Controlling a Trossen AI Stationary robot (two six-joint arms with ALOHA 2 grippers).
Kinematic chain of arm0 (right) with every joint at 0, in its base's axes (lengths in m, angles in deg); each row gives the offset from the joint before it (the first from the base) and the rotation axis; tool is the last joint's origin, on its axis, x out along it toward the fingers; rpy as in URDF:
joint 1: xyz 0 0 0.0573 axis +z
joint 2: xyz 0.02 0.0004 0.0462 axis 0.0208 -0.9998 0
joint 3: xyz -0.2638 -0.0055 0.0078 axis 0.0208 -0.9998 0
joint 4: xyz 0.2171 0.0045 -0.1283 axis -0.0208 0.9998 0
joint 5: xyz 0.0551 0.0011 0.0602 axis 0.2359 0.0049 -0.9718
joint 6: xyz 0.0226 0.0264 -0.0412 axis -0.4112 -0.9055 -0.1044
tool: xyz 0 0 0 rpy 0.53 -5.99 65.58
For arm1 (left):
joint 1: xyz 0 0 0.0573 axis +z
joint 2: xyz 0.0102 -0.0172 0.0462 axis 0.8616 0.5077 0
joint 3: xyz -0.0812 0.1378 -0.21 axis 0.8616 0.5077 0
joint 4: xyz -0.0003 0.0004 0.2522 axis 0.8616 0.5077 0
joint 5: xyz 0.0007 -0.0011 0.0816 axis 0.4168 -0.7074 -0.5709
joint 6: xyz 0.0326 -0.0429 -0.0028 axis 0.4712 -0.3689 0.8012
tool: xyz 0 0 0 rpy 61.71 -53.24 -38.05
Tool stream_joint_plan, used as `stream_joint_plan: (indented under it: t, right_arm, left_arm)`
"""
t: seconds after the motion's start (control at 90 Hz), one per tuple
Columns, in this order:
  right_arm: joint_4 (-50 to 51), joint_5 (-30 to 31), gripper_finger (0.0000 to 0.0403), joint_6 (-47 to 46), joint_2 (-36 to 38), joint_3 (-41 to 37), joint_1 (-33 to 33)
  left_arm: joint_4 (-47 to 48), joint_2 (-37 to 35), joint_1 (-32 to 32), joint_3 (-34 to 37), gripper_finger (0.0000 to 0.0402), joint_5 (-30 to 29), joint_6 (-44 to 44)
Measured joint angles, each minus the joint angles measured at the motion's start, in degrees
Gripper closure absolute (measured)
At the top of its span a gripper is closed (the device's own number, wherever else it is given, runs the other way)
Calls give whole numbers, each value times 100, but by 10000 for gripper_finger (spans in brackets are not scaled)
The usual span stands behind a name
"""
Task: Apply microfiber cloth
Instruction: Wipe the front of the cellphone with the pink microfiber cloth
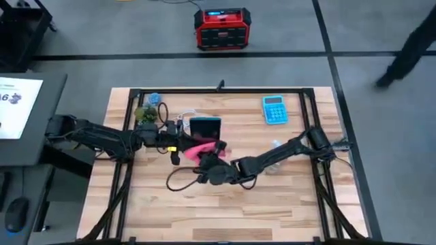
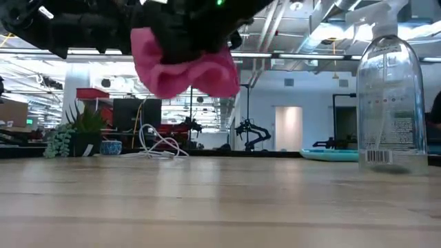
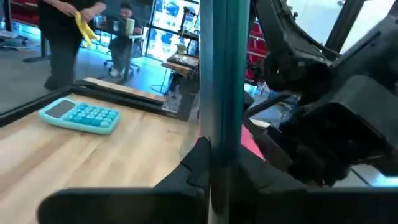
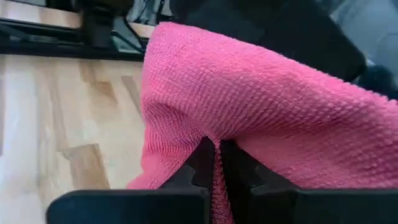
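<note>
High view: we see left gripper (image 1: 178, 144) and right gripper (image 1: 206, 162) meeting mid-table (image 1: 293, 197); microfiber cloth (image 1: 197, 148) between them, just below teal-edged phone (image 1: 205, 127). Blue calculator (image 1: 274, 109) well apart.

Low view: cloth (image 2: 180, 69) hangs from dark gripper, clear of tabletop; spray bottle (image 2: 386, 103) stands at right.

Left wrist view: left jaws clamped on phone's thin edge (image 3: 224, 93), held upright; pink cloth probably just behind.

Right wrist view: right fingers (image 4: 202, 163) pinched together on cloth (image 4: 261, 106) fold.
</note>
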Motion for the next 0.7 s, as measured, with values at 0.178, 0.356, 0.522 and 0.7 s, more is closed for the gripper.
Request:
stream_joint_plan:
  t: [0.178, 0.356, 0.522, 0.7]
  right_arm:
    - [381, 813, 403, 57, 298, -4, 226]
    - [973, 1790, 403, 48, 757, 13, 462]
    - [1148, 2351, 403, 230, 950, 2, 519]
    - [351, 1502, 403, 989, 1049, 2, 217]
  left_arm:
    - [72, -19, 15, -24, 389, 38, 100]
    - [305, 1, 8, -4, 389, 120, 105]
    - [414, 0, -25, -2, 389, 113, 100]
    - [437, 0, -40, 0, 389, 39, 129]
